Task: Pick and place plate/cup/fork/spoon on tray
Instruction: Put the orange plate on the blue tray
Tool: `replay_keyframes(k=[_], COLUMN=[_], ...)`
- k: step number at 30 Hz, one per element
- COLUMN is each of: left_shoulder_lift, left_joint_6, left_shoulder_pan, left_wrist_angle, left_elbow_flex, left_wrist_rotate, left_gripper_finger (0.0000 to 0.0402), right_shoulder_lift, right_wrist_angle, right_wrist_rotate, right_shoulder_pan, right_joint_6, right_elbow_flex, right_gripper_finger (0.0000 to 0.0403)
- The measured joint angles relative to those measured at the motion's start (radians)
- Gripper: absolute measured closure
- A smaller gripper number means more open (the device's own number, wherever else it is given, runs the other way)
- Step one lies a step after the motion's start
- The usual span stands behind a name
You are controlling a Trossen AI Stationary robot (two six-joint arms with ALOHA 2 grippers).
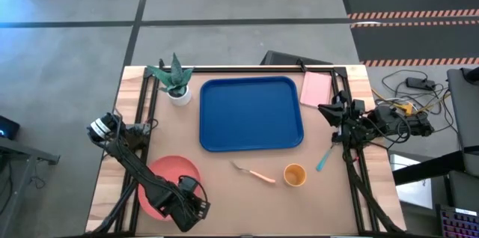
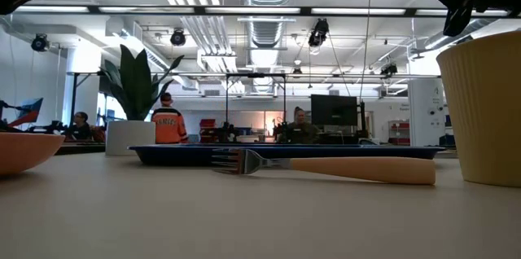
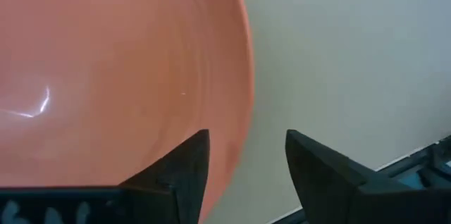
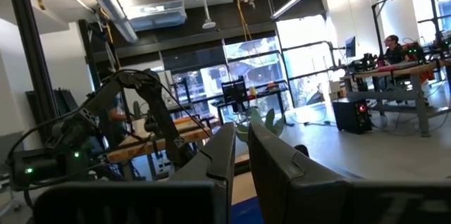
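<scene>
Straddling plate (image 3: 106,69) rim, left end effector (image 3: 246,171) open; right end effector (image 4: 241,157) nearly closed, empty.

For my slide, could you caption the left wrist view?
Left claw open astride the coral plate rim.

Left end effector (image 1: 196,212) covers near edge of plate (image 1: 166,180) in high view. Low view: cup (image 2: 482,108) cut by right edge, plate by left edge. Spoon (image 1: 323,159) bowl too small to tell.
</scene>
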Motion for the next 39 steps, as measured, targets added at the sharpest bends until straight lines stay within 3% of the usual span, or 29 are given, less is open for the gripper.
replay_keyframes(k=[10, 24, 34, 39], left_shoulder_lift=[0.005, 0.011, 0.014, 0.014], left_joint_6=[0.000, 0.026, 0.033, 0.037], left_shoulder_pan=[0.001, 0.003, 0.003, 0.003], left_wrist_angle=[0.033, 0.071, 0.084, 0.083], left_elbow_flex=[-0.055, -0.068, -0.062, -0.061], left_wrist_rotate=[-0.005, 0.008, 0.022, 0.022], left_gripper_finger=[0.0264, 0.0272, 0.0390, 0.0396], right_shoulder_lift=[0.000, 0.000, 0.000, 0.000], right_wrist_angle=[-0.011, -0.016, -0.016, -0.016], right_wrist_rotate=[0.000, 0.001, 0.001, 0.001], right_shoulder_pan=[0.000, 0.000, 0.000, 0.000], right_joint_6=[0.002, -0.001, -0.001, -0.001], right_elbow_flex=[0.000, 0.000, 0.000, 0.000], right_gripper_finger=[0.0369, 0.0369, 0.0369, 0.0369])
